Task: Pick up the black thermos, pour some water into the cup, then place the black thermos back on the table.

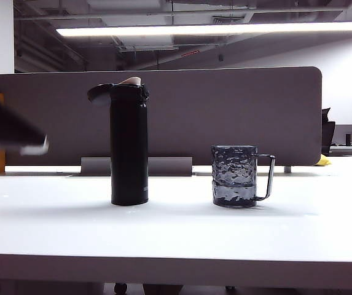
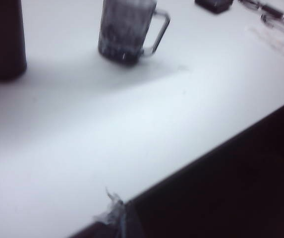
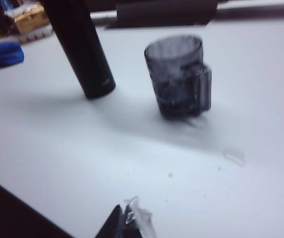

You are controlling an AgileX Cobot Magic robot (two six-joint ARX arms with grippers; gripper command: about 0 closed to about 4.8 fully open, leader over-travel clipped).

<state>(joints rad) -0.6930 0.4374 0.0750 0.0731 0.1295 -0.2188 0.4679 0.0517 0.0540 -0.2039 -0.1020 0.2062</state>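
Thermos standing upright on white bench, lid flipped open, one only. One cup sitting beside it, apart, handle facing away from thermos. Grey divider running behind; ceiling light strip glowing overhead. Left end effector hanging shut over bench front edge; right end effector shut, gripping nothing.
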